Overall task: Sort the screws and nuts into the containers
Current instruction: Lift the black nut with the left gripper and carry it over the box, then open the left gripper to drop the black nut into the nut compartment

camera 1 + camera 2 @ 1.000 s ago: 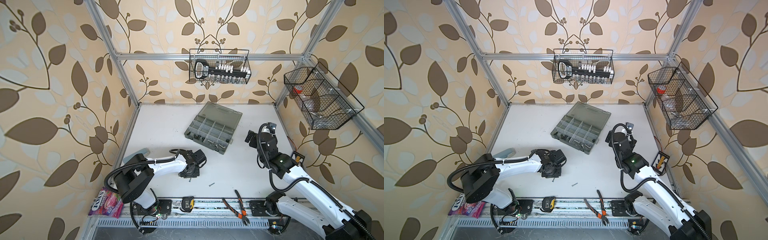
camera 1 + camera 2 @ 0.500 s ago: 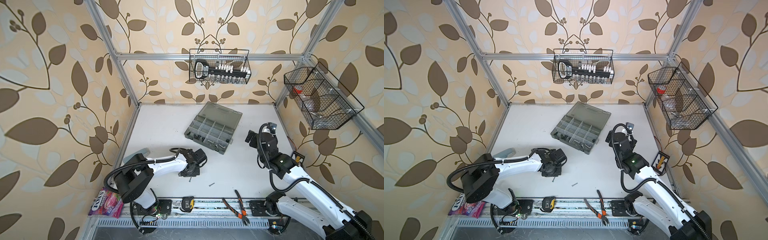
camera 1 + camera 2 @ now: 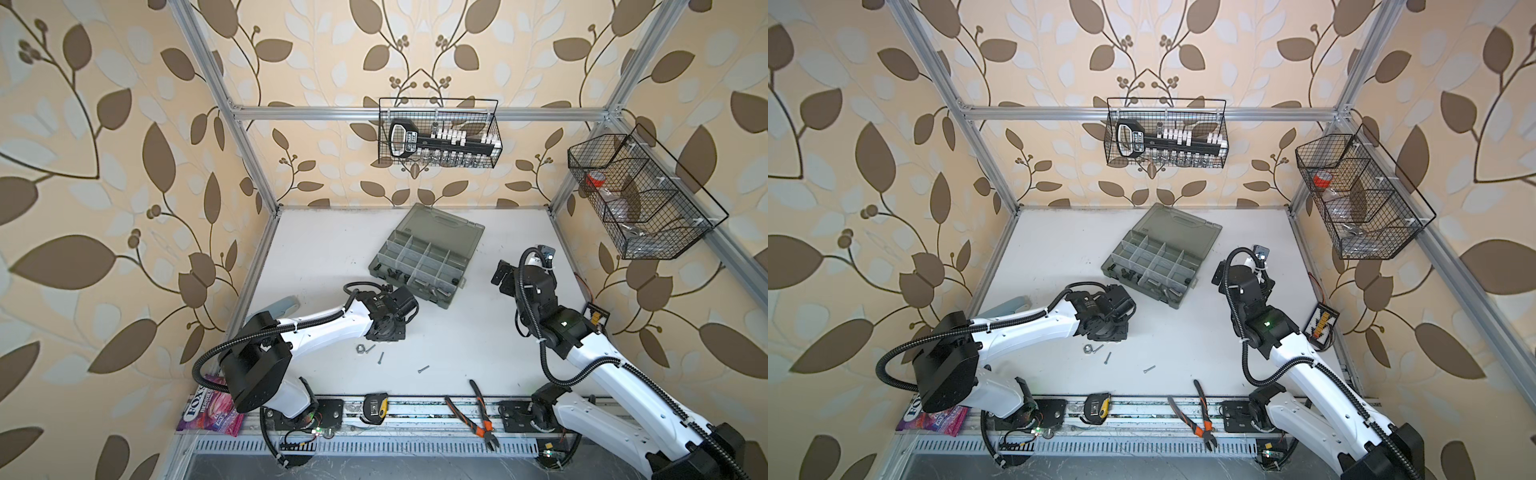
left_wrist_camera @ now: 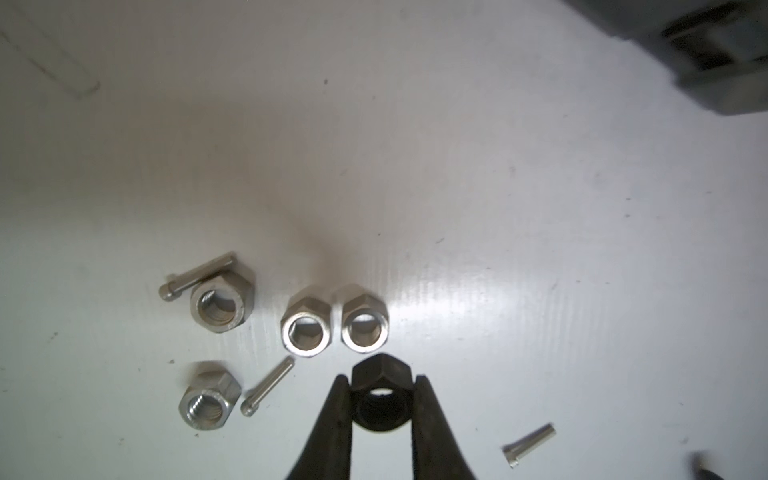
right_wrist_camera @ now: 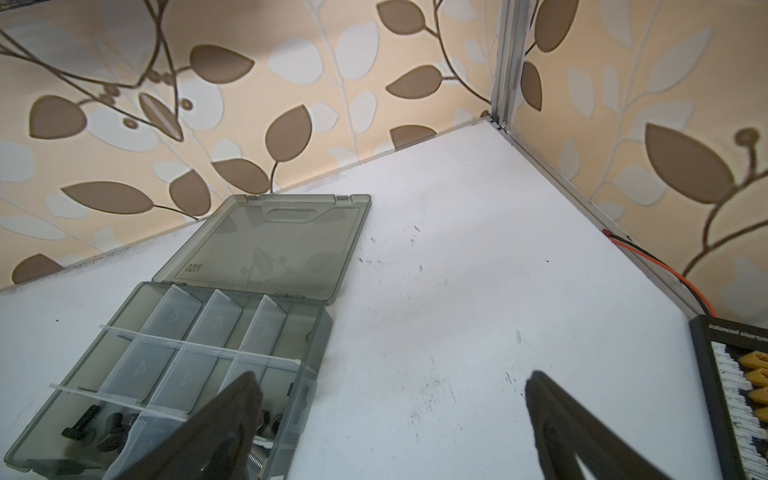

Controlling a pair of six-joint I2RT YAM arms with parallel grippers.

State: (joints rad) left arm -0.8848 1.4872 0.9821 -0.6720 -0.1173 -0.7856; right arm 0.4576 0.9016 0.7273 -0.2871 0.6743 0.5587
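While right hand [image 5: 390, 388] gapes | left hand [image 4: 381, 380] pinches black nut [image 4: 380, 369]

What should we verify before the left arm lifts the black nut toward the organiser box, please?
1. Hold of the left gripper on the black nut: ok, both fingers touch it.
2. Nearby silver nuts clear of those fingers: ok.
3. Lid of the organiser box open: ok.
4. State of the right gripper: ok, open and empty.
5. Compartment meant for black nuts: cannot tell.
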